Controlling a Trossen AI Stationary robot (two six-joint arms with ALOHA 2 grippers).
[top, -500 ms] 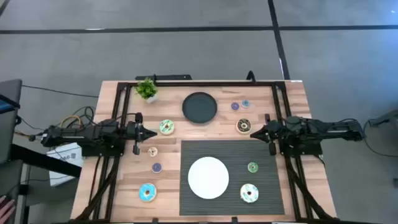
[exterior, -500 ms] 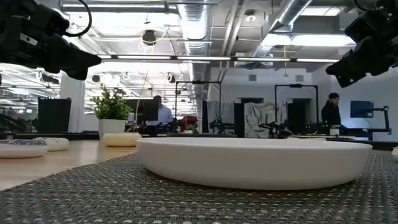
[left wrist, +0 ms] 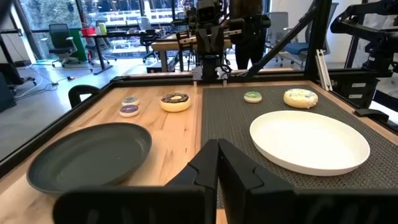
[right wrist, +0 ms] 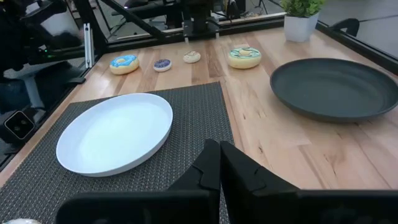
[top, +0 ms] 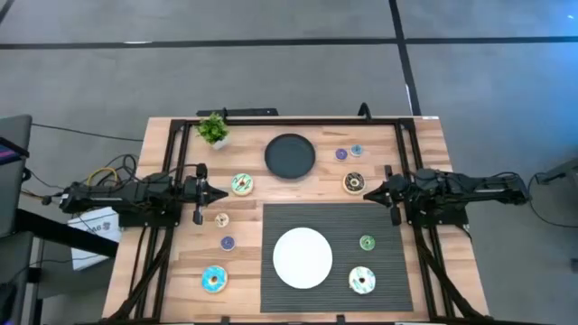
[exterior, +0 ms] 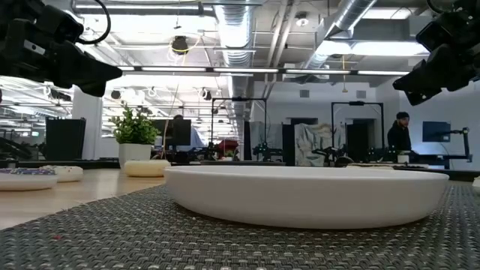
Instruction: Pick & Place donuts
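Donuts lie scattered across the worktop; my left claw and right claw, both pinched narrow and empty, could nudge minis aside.

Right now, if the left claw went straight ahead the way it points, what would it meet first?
Probably nothing low: the left claw, shut, points across the table toward the right claw. It seems raised above the table, so the right claw would likely come first; height is unclear.

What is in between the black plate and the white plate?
Nothing. In the high view, only bare wood and the mat's edge lie between the black plate and white plate.
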